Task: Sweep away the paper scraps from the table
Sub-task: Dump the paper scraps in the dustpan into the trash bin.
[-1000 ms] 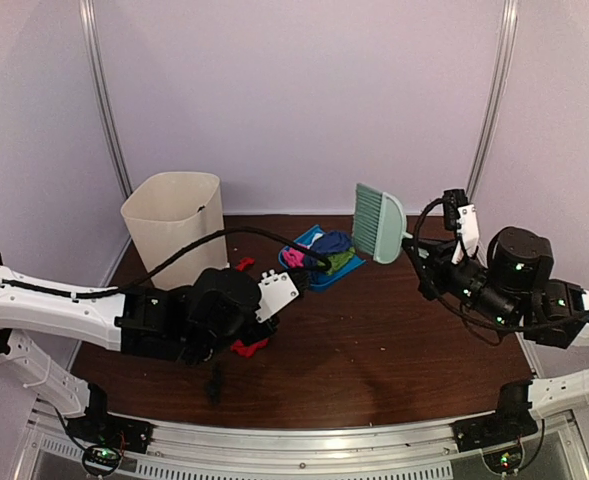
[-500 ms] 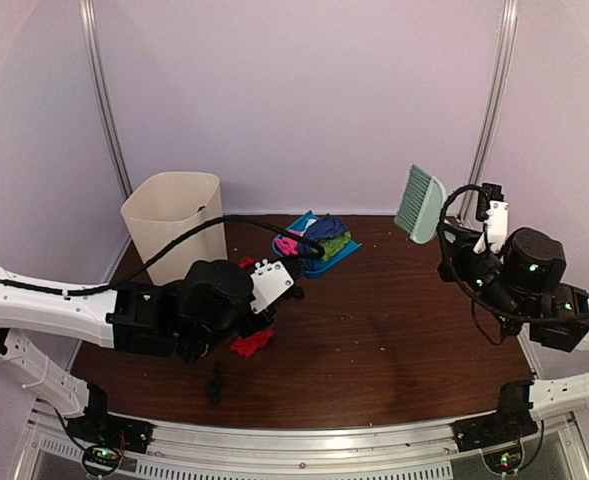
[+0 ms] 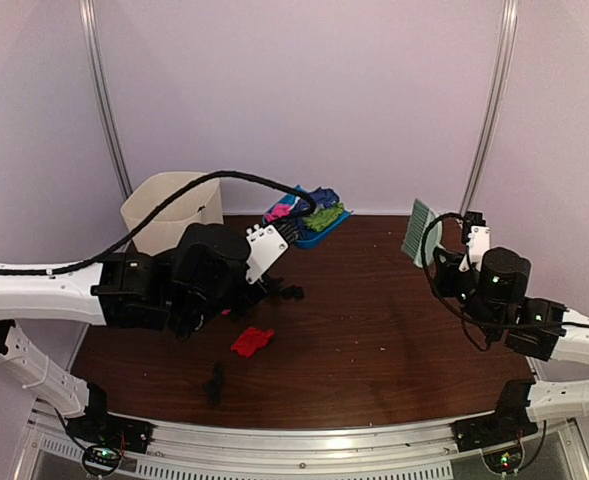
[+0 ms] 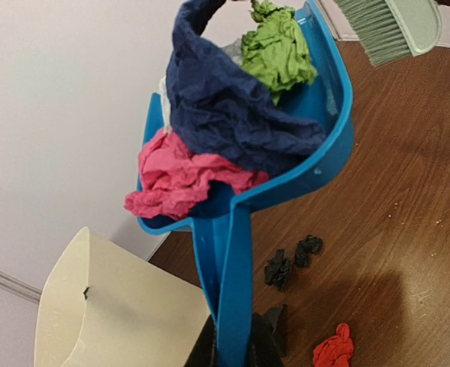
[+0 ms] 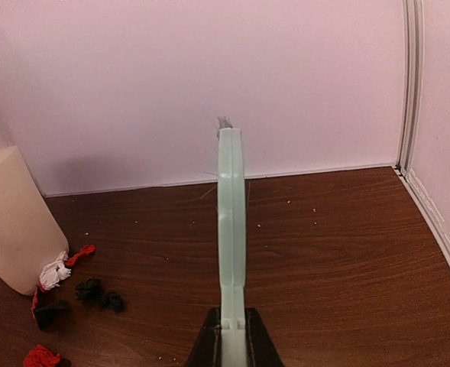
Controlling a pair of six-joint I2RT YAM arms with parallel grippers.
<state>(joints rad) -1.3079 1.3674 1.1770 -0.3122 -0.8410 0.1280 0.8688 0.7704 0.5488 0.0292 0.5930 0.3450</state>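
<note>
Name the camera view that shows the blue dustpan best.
Left wrist: the dustpan is large and close, its pink, dark blue and green paper scraps plain. The top external view shows it small and far, near the bin. The right wrist view shows none of it.

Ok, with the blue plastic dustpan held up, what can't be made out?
Contents of the beige plastic bin: top view, left arm and cable cross it; both wrist views cut it at an edge.
The table beside the bin: top view, that arm hides paper scraps the right wrist view shows.
Bristles of the pale green hand brush: right wrist view is edge-on.
Lower scraps in the blue plastic dustpan: left wrist view, upper ones cover them.
</note>
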